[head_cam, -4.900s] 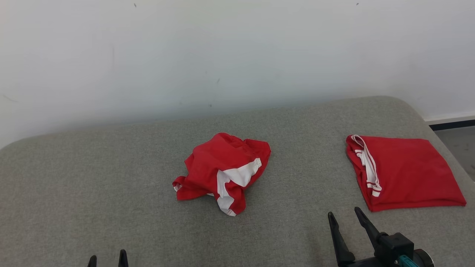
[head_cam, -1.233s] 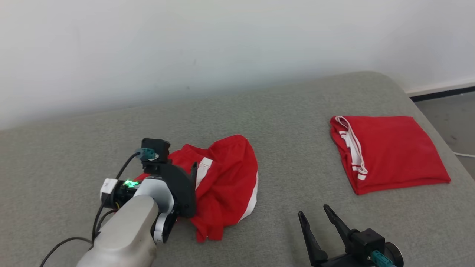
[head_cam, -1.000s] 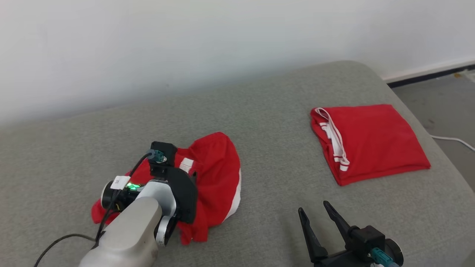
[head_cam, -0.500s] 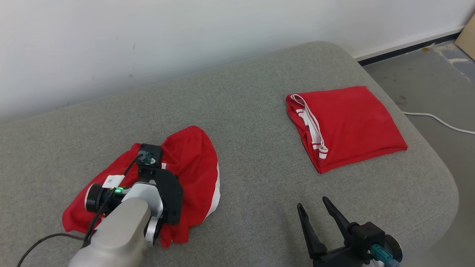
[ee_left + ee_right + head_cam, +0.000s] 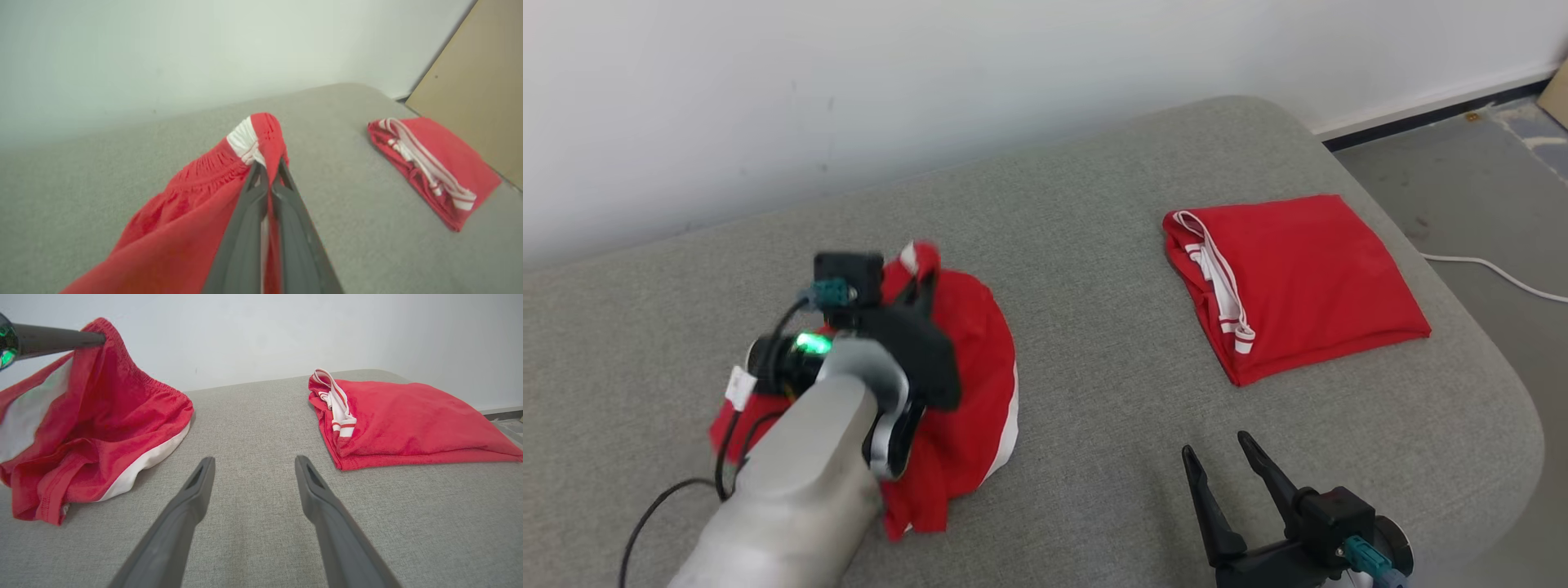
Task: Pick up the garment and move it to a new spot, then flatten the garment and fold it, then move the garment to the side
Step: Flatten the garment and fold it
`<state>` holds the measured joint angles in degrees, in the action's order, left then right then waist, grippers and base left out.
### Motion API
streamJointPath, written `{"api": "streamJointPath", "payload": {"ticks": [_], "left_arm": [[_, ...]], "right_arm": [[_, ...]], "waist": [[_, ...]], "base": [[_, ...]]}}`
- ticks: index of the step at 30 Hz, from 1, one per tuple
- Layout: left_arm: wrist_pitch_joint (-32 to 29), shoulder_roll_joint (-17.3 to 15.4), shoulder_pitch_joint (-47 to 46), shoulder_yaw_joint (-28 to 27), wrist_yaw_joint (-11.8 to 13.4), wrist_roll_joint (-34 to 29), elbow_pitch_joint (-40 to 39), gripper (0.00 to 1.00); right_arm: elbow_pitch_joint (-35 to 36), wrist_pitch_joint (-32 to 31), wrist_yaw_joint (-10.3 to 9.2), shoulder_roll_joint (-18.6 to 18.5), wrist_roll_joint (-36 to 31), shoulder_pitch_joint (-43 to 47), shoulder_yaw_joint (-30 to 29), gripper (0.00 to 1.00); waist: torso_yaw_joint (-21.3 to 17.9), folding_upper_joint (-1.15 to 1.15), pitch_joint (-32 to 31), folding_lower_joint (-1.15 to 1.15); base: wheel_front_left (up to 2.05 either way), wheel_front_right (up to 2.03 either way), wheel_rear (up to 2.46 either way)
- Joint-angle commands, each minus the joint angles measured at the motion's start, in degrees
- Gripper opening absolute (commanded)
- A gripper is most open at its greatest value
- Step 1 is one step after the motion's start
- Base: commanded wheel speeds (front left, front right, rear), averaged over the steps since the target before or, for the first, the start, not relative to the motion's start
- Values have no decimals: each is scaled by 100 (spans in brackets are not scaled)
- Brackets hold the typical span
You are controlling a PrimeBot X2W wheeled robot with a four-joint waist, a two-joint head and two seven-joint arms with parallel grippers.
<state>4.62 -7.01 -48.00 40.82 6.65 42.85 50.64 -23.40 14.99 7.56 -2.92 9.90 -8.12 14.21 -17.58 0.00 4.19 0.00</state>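
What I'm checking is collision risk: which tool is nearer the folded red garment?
Right. The right tool is open, on the robot's side of the folded garment, not touching. The left tool is farther left, shut on the crumpled garment.

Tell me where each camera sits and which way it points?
Head view: on the robot's head, looking down over the grey cushion; shows the pale left forearm, left claw and right claw.
Left wrist view: on the left wrist, looking along its shut fingers at the crumpled garment it pinches.
Right wrist view: on the right wrist, looking along its open fingers across the cushion.
Shared: all three show the folded garment; the right wrist view also catches the left claw.
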Motion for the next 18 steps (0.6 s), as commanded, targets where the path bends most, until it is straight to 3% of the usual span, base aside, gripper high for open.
{"api": "streamJointPath", "payload": {"ticks": [1, 2, 7, 9, 13, 18], "left_arm": [[306, 81, -136, -202, -154, 230, -166, 0], [306, 81, -136, -202, -154, 230, -166, 0], [1009, 334, -358, -853, -853, 831, -987, 0], [1049, 373, -330, -1127, -986, 1024, -1345, 0], [1056, 398, 46, -1738, -1042, 1272, -2067, 0], [1048, 408, 929, -2106, -763, 1261, -2358, 0]], "right_arm": [[-2, 22, -16, 7, -25, 20, -14, 100], [-2, 22, -16, 7, -25, 20, -14, 100], [-19, 23, -16, 7, -9, 76, -7, 100], [-25, 23, -16, 6, 2, 102, -16, 100], [-9, 23, -16, 6, 4, 127, -40, 100], [0, 22, -16, 6, 40, 179, -33, 100]], "waist": [[64, 0, -28, 0], [64, 0, -28, 0], [263, 0, -154, 0], [352, 0, -202, 0], [563, 0, -266, 0], [796, 0, -328, 0]], "base": [[0, 0, 0], [0, 0, 0], [0, 0, 0], [0, 0, 0], [0, 0, 0], [0, 0, 0]]}}
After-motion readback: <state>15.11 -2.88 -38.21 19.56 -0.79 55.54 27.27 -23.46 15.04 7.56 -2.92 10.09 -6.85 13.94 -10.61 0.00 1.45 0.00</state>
